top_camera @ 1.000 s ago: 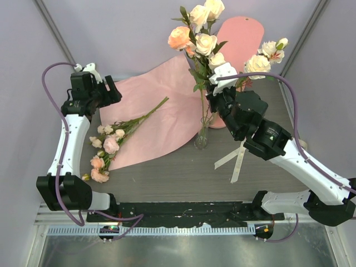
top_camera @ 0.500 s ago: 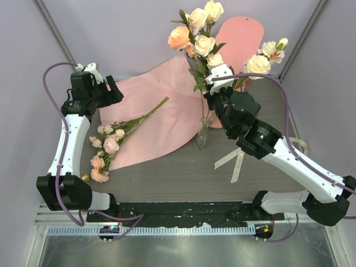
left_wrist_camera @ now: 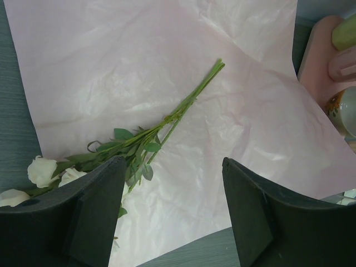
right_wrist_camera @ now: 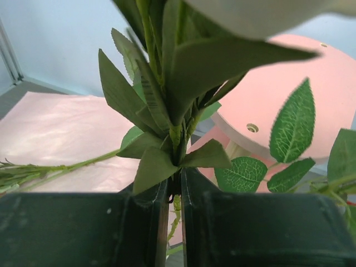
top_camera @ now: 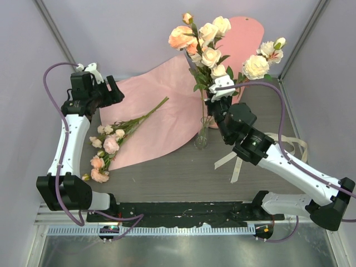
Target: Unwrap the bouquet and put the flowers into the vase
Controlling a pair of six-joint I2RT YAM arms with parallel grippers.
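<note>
Right gripper (right_wrist_camera: 174, 192): clamped on the leafy stems of the flowers (top_camera: 207, 47), directly above the vase (top_camera: 201, 138). Stems are judged light, springy and top-heavy, so grip low. The right forearm slopes up from the vase's right. Left gripper (left_wrist_camera: 172, 178): spread and empty over loose stems (left_wrist_camera: 167, 119) on pink paper (top_camera: 161, 111), well left of the vase.

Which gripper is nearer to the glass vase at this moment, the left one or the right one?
Right. The right gripper is close above the vase, shut on flower stems; the left gripper is open, far to its left over the pink paper.
</note>
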